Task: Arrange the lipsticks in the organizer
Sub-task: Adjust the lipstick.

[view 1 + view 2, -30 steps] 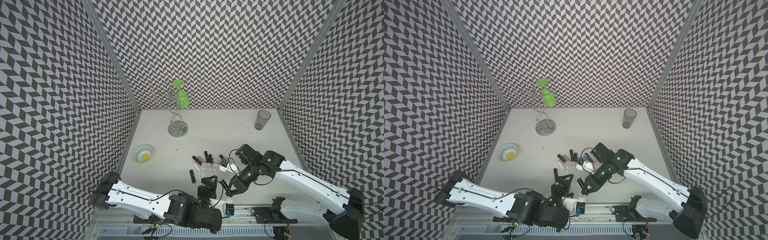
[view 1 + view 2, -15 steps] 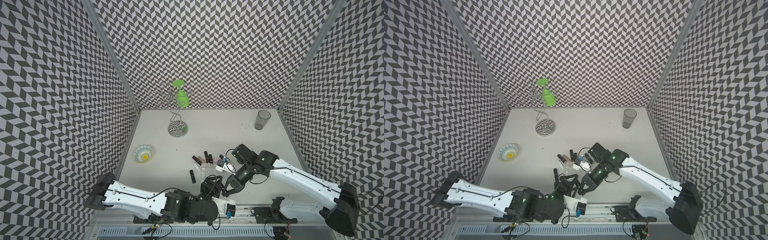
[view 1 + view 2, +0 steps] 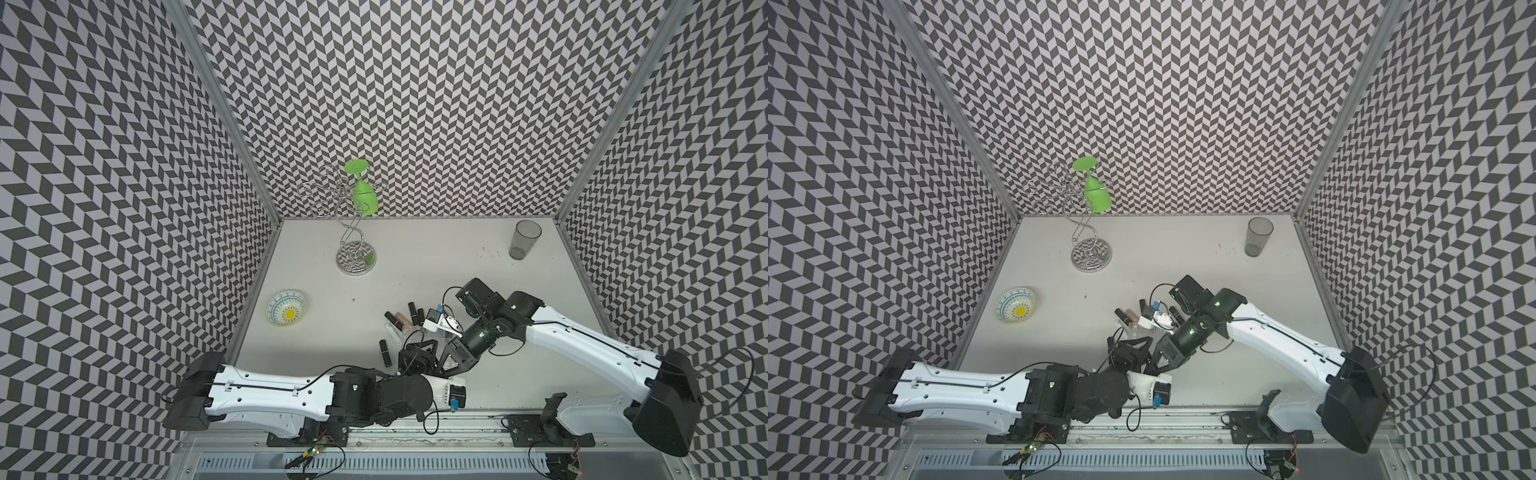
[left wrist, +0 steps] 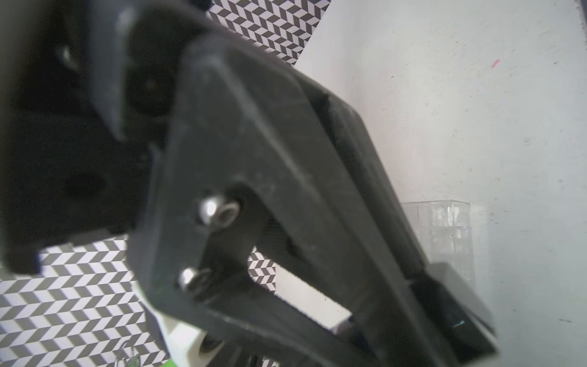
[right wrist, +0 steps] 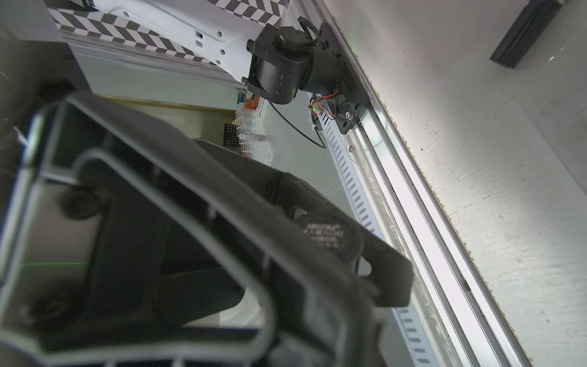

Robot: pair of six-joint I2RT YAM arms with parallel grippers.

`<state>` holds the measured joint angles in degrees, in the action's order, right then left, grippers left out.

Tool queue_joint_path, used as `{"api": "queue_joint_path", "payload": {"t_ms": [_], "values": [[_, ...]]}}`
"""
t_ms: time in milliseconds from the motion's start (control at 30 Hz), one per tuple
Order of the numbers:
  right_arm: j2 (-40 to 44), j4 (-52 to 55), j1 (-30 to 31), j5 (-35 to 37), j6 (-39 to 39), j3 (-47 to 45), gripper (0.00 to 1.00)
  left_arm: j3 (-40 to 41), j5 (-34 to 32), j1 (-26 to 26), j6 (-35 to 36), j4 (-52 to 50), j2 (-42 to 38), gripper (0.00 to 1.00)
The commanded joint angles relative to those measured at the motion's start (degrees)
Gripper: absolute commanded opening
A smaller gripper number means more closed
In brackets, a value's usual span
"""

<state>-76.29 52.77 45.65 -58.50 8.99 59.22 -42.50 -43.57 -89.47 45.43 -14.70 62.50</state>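
Note:
Near the table's front, my two grippers meet tip to tip above the clear organizer point(image 4: 444, 228), which they mostly hide in both top views. My right gripper point(image 3: 442, 363) is shut, and in the left wrist view a glossy black lipstick point(image 4: 451, 302) shows at its tip. My left gripper point(image 3: 422, 353) faces it at close range; its jaw gap is hidden. Behind the grippers lie a beige lipstick point(image 3: 401, 319) and black lipsticks point(image 3: 412, 309). Another black lipstick point(image 3: 384, 353) lies flat to the left, and the right wrist view shows one point(image 5: 524, 31).
A grey tumbler point(image 3: 524, 239) stands at the back right. A wire stand point(image 3: 356, 253) holding an upturned green glass point(image 3: 365, 195) stands at the back. A patterned bowl point(image 3: 286, 307) sits by the left wall. The metal rail point(image 5: 413, 222) runs along the table's front edge.
My right gripper has swung left and slightly back towards the left gripper. The left gripper has come in around it and its jaws have narrowed.

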Motion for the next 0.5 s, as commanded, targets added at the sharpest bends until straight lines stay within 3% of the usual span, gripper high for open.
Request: {"api": "queue_joint_path", "payload": {"t_ms": [0, 100, 167, 400, 467], "values": [[-1.0, -2.9, -0.2, -2.2, -0.9, 1.6, 0.19, 1.0, 3.1, 0.5, 0.0, 4.7, 0.4, 0.56], [-1.0, -2.9, -0.1, -2.1, -0.9, 1.2, 0.20, 0.9, 3.4, 0.8, -0.2, 4.3, 0.2, 0.52], [-0.8, -3.0, -0.1, -2.6, -0.9, 1.2, 0.20, 1.0, 3.4, 0.9, 0.0, 4.3, -0.2, 0.38], [-0.8, -3.0, -0.1, -2.1, -0.7, 0.9, 0.24, 0.9, 2.3, 0.7, -0.6, 4.0, 1.5, 0.37], [-0.9, -3.0, -0.1, -1.7, -0.5, 1.2, 0.31, 0.7, 2.8, 0.8, -0.9, 3.9, 1.7, 0.30]]}}
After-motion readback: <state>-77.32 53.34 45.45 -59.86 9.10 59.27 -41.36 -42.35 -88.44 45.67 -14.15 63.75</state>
